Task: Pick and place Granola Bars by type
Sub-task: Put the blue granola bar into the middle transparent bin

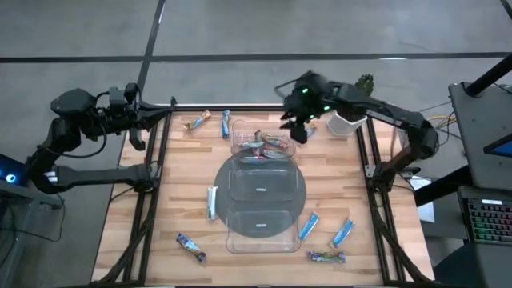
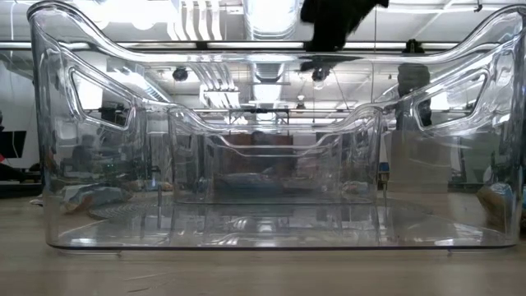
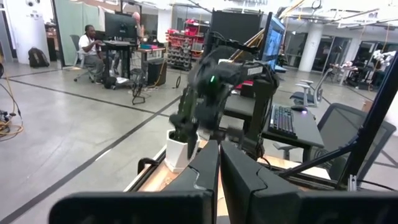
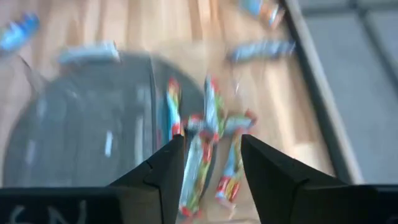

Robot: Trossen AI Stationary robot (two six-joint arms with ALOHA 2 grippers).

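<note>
R gripper spread, holding nothing, right over bar pile in far tray | loose bars lay nearer R arm | L gripper pressed together, parked at table's far L corner

Counted on counter, high view: three clear trays in a row. Granola bars loose on counter: eight. Light blue bars: six, two far left, one far right, one left of trays, two near right; count uncertain by one. Dark multicoloured: two, near edge. Pile in far tray: about four, not separable. Arms: two. White cup: one.
</note>
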